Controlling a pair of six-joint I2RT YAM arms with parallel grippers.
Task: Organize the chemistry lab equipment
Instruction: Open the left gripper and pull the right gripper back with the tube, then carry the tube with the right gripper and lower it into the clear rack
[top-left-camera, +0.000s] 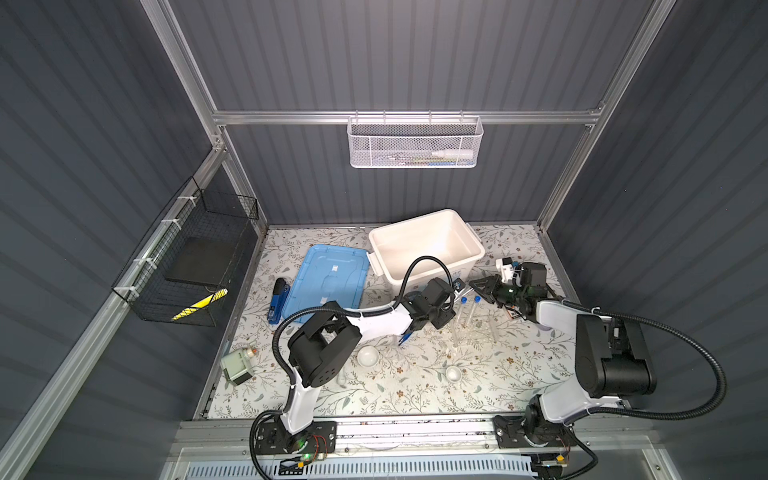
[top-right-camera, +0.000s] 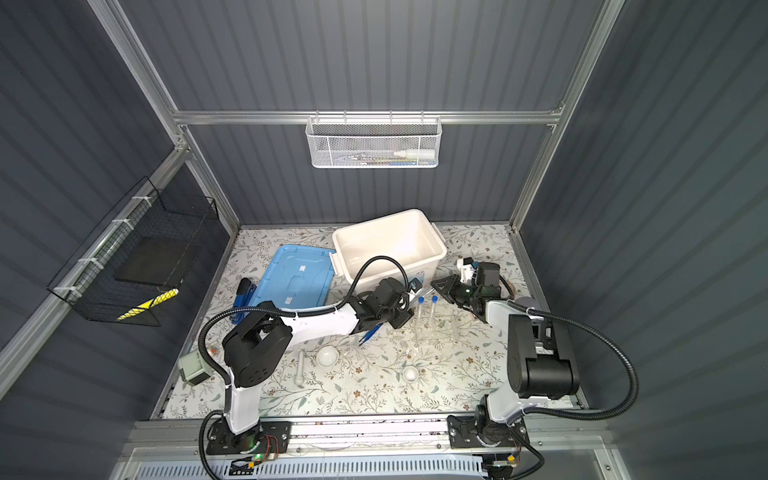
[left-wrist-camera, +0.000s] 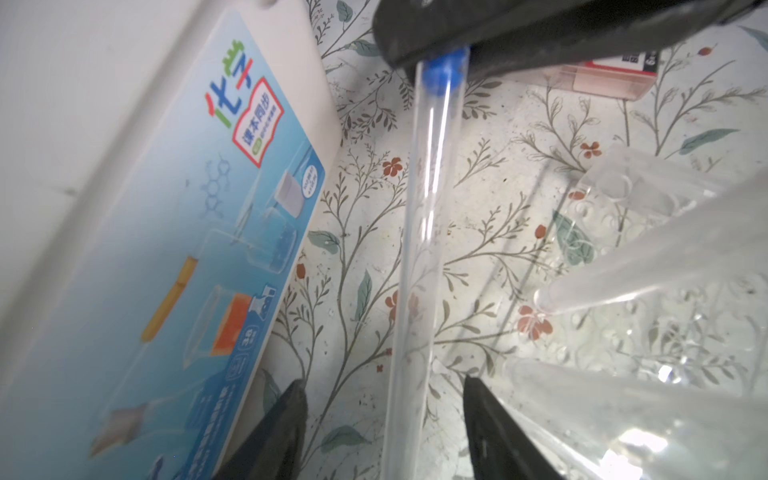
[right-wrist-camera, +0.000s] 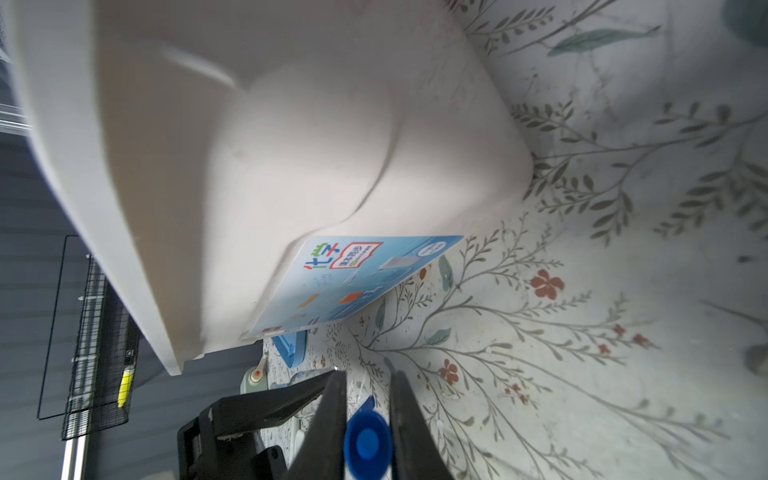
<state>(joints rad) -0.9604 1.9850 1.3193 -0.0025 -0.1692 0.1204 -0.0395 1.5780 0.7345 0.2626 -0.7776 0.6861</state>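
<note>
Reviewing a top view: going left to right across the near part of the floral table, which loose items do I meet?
Grey-green boxy device → white pestle → larger white bowl → blue tweezers → smaller white bowl.

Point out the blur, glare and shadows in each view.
Left wrist view: the white bin close to the lens is soft, the test tube crisper, glare whites out spots in the clear rack. Right wrist view: the bin and the blue cap are blurred. In both top views: even light, soft shadows, rack barely visible on the floral mat.
</note>
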